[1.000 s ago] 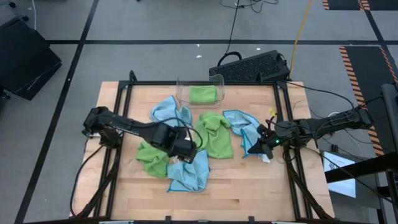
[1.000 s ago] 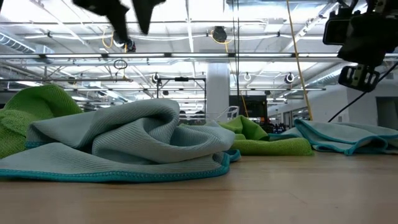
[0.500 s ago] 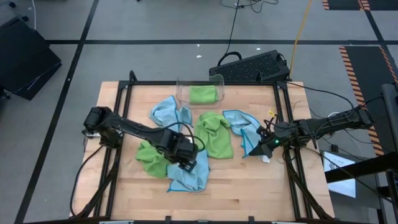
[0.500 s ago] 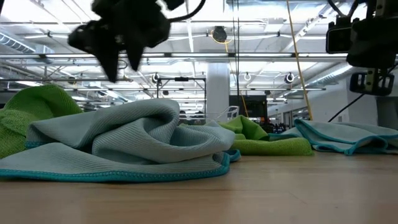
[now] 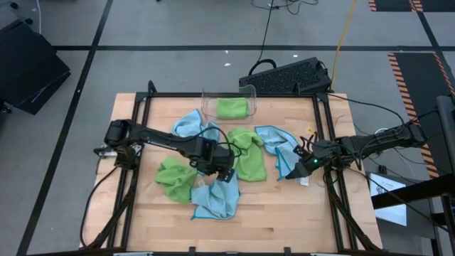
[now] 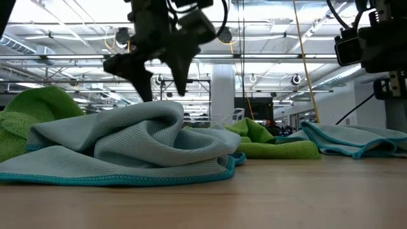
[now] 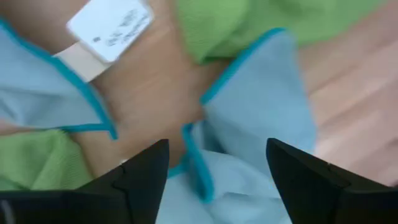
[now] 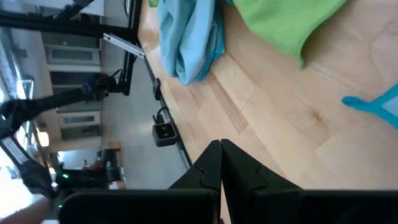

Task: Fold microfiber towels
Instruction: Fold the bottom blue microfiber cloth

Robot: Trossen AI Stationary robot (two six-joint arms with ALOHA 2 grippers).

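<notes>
Spreading across most of the high view, the wooden counter [image 5: 263,213] carries loose microfiber towels and a clear plastic bin [image 5: 227,104] at its far edge with a lime green towel [image 5: 232,107] inside. In the middle lie a crumpled light blue towel [image 5: 215,200] nearest the front, a lime green one [image 5: 174,179] beside it to the left, another green one [image 5: 247,154] in the centre, a blue one [image 5: 190,126] behind, and a blue one [image 5: 277,146] towards the right. The left tool [image 5: 222,173] hangs over the front blue towel with its fingers [image 7: 140,174] spread wide and nothing between them; below it a white tag [image 7: 109,25] lies on bare wood. The right tool [image 5: 297,169] waits at the right-hand blue towel's edge, fingers [image 8: 219,167] pressed together, empty.
</notes>
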